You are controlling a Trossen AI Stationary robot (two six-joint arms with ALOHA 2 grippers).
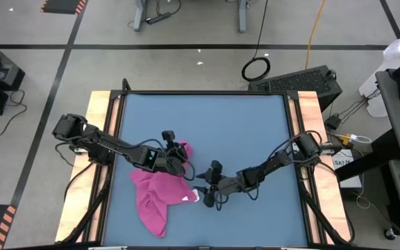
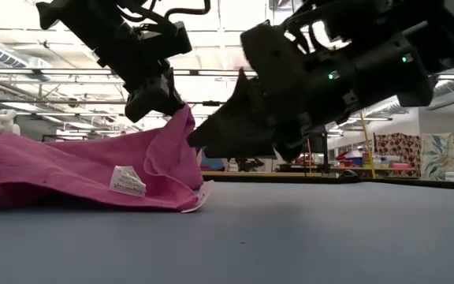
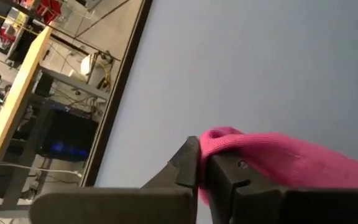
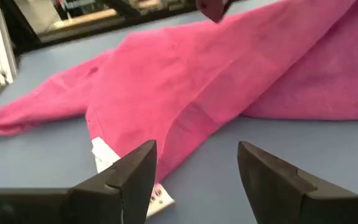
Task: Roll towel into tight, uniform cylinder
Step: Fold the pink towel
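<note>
No rolling yet – towel [image 1: 157, 198] lying crumpled, left gripper [image 1: 177, 154] pinching its edge, right gripper [image 1: 204, 197] hanging wide w/ nothing held, just beside its tag corner

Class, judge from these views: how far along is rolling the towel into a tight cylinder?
Done: nothing rolled; the towel lies rumpled and loose on the table. In hand: the left end effector pinches a raised fold, while the right end effector hangs open beside the white tag. Left: flattening, then all the rolling.
</note>
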